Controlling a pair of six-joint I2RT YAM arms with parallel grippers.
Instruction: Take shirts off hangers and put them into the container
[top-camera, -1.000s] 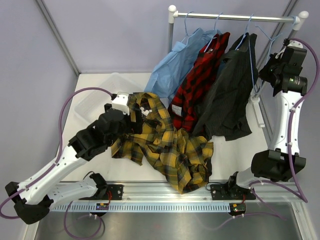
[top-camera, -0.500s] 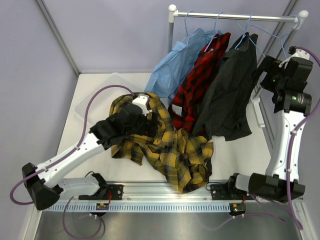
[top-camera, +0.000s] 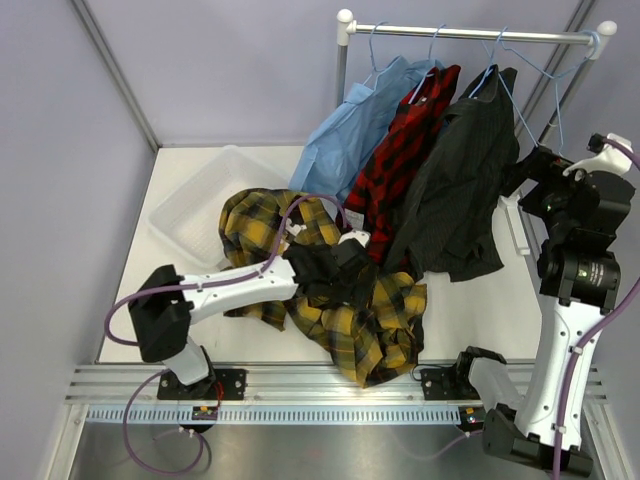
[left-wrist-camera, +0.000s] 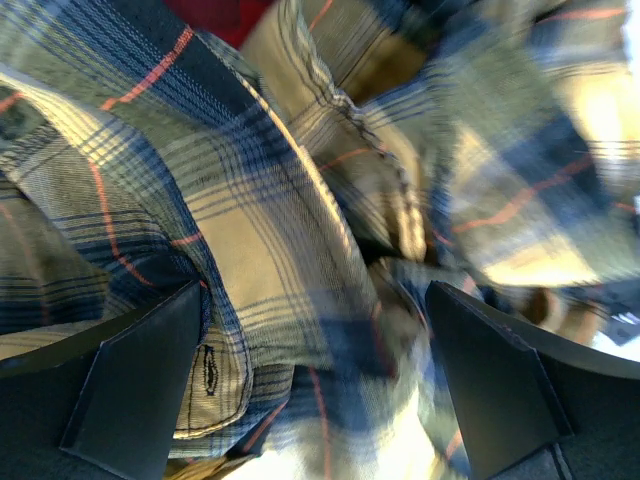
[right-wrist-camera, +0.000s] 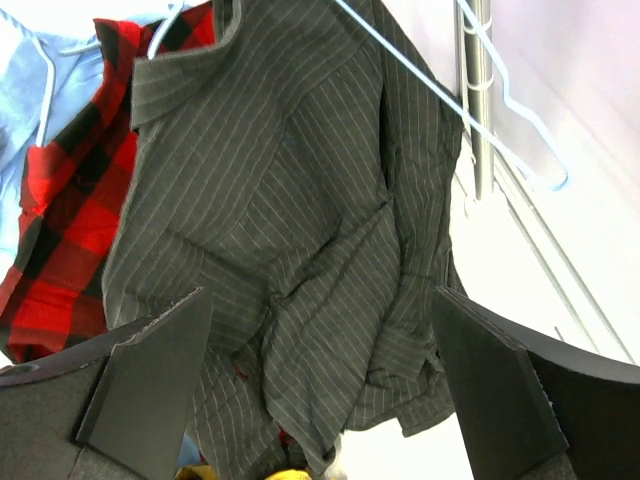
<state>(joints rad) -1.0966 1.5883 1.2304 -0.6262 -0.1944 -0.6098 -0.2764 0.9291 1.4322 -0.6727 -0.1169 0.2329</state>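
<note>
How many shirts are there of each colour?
Light blue shirt: 1
Red-and-black plaid shirt: 1
Dark grey shirt: 1
Yellow-and-black plaid shirt: 1
Total: 4 shirts

The crumpled yellow-and-black plaid cloth shirt (top-camera: 385, 320) shows thin orange-red lines through its checks up close. Among the hanging ones, the light-blue cloth shirt (top-camera: 350, 135) is plain, the red-and-black plaid cloth shirt (top-camera: 400, 160) has bold squares and the dark grey cloth shirt (top-camera: 455, 190) has fine pale pinstripes. The thin wire hangers (right-wrist-camera: 445, 97) are pale blue; the shallow rectangular plastic tub (top-camera: 190, 205) is translucent white
</note>
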